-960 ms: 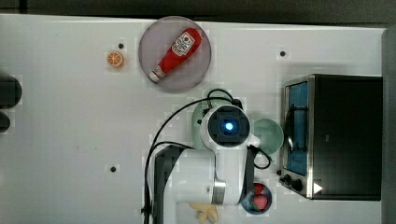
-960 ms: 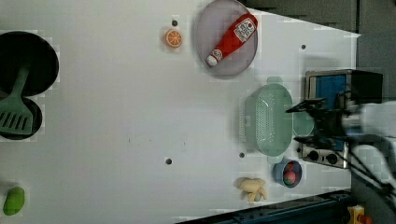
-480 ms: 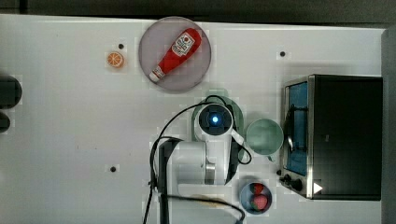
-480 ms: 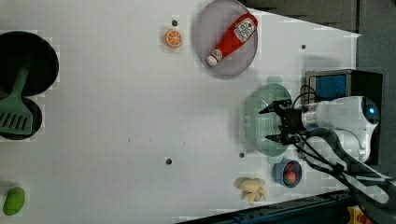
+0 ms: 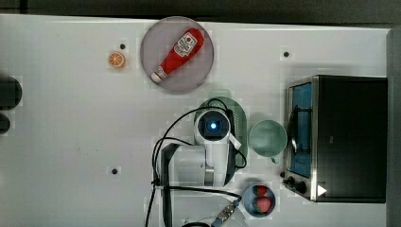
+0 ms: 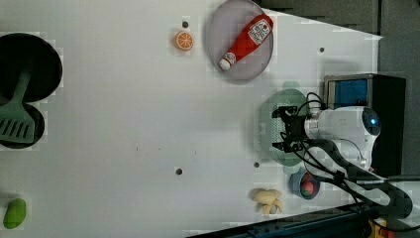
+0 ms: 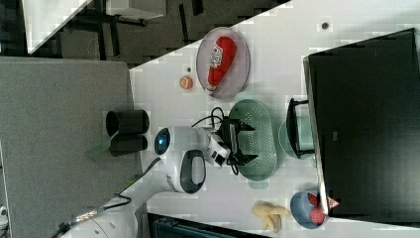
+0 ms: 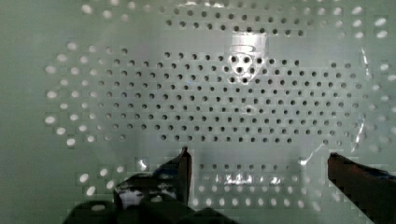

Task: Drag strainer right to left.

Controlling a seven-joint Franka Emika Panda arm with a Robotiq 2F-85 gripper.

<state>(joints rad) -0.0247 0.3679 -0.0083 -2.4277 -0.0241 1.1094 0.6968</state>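
hanging spread wide and empty over the strainer (image 6: pixel 270 130), fingers (image 6: pixel 278 111) pointing down into the perforated bowl, one tip toward each short end in the wrist view. sitting on the white bench (image 6: pixel 124 124), the strainer: in the left view, at about five o'clock from the grey plate (image 6: pixel 218 29) and just at nine o'clock of the oven (image 6: pixel 364 89); long axis running twelve to six there. lying directly beneath the gripper (image 6: pixel 285 128), so judging the coming move as a short drop, then a drag toward nine o'clock in the left view. comparing with the earlier left view: arm now reaching further over the bowl, strainer unmoved.
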